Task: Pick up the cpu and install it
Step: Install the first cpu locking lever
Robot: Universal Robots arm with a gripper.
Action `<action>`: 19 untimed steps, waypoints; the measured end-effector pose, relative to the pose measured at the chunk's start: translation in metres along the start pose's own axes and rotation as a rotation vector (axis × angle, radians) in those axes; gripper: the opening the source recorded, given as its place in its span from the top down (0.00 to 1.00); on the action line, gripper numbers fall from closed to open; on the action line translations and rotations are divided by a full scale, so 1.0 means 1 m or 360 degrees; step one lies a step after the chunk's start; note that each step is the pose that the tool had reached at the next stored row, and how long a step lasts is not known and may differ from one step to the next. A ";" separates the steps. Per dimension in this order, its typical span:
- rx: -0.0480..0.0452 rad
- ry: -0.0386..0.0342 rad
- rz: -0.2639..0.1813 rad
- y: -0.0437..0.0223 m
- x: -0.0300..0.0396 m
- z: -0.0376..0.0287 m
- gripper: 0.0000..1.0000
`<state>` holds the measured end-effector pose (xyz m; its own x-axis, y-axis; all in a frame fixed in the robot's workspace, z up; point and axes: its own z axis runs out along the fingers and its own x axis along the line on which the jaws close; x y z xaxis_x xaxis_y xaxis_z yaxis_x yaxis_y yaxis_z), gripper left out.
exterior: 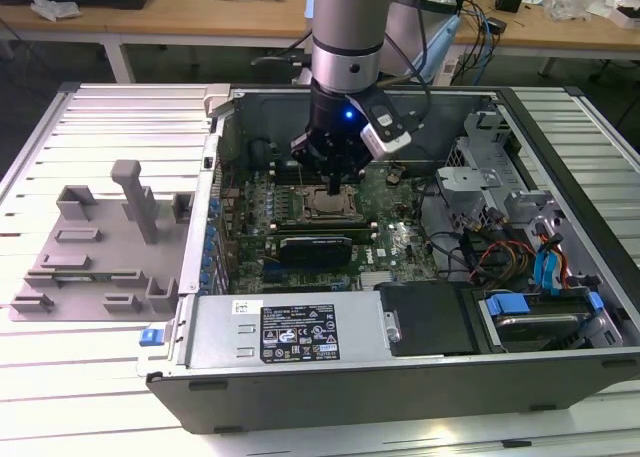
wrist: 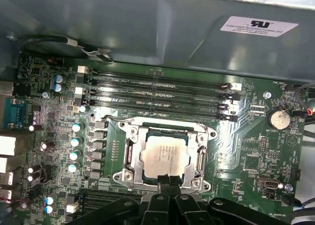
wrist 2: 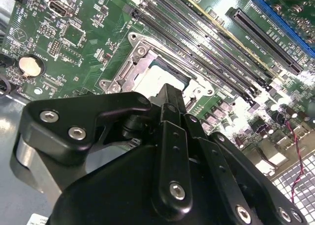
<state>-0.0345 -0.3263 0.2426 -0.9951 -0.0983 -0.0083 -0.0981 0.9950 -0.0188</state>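
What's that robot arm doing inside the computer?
The robot arm has reached into the open computer case and its gripper hangs right over the cpu. The shiny square cpu lies inside the metal-framed socket on the green motherboard. The gripper's fingertips are at the edge of the cpu. Off to the exterior view's left, a grey plastic fixture sits on the table.
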 end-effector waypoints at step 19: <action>0.0001 -0.0013 0.0000 0.0089 0.0349 -0.0243 0.89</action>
<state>-0.0704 -0.3205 0.2664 -0.9950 -0.0981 -0.0166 -0.0978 0.9950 -0.0197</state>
